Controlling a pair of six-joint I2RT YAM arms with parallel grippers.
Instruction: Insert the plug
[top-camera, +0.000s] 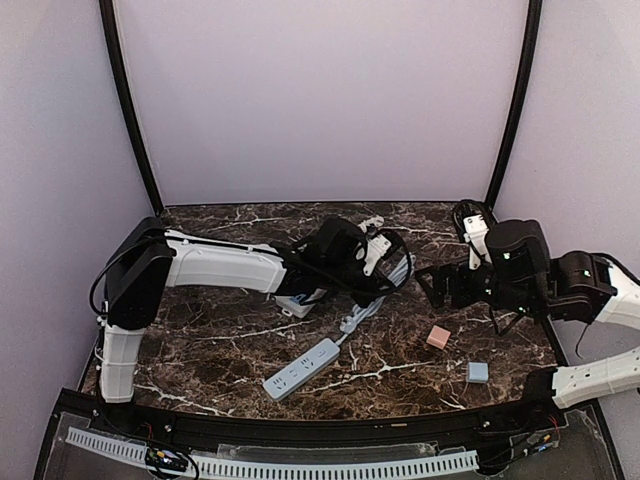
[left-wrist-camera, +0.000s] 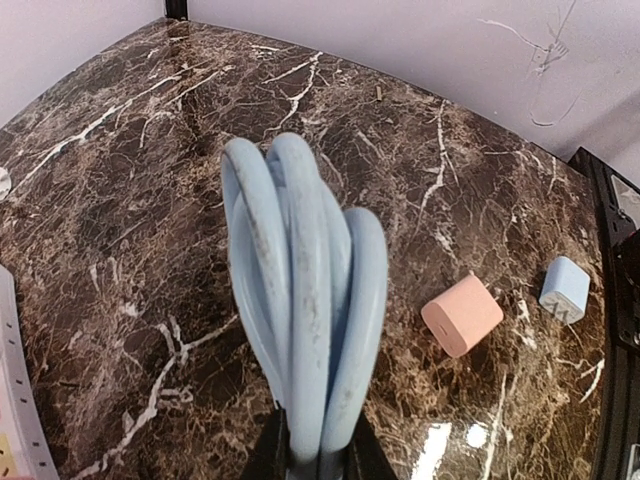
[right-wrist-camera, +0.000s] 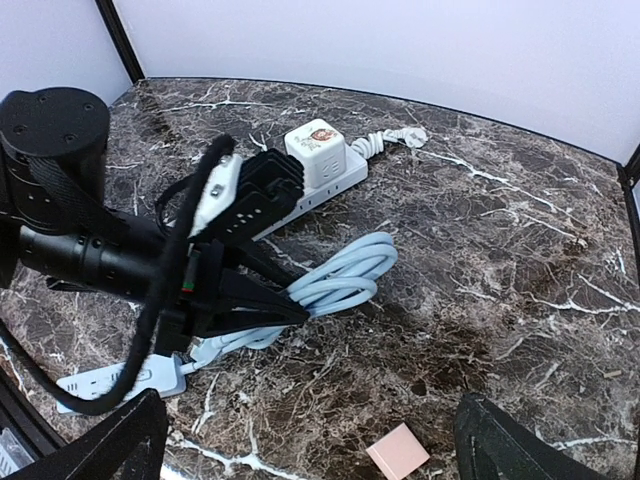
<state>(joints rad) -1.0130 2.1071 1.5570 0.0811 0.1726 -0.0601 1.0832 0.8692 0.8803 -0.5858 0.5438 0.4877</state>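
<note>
The left claw (right-wrist-camera: 283, 303) is clamped on the coiled cable (left-wrist-camera: 305, 330). The right claw (top-camera: 432, 287) stands wide near the pink plug (top-camera: 438, 337), which lies on the tabletop (top-camera: 220, 340), apart from the strip (top-camera: 302, 367). Advised: descend squarely and grip the plug's flat sides.

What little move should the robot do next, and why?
Probably move the left tool on to the right with the cable and let it go. The pink cube, which looks like a plug, lies loose just ahead of the right tool's spread fingers, and nothing holds it. The left tool is shut on the blue cable loops, so it likely can't fetch it.
</note>
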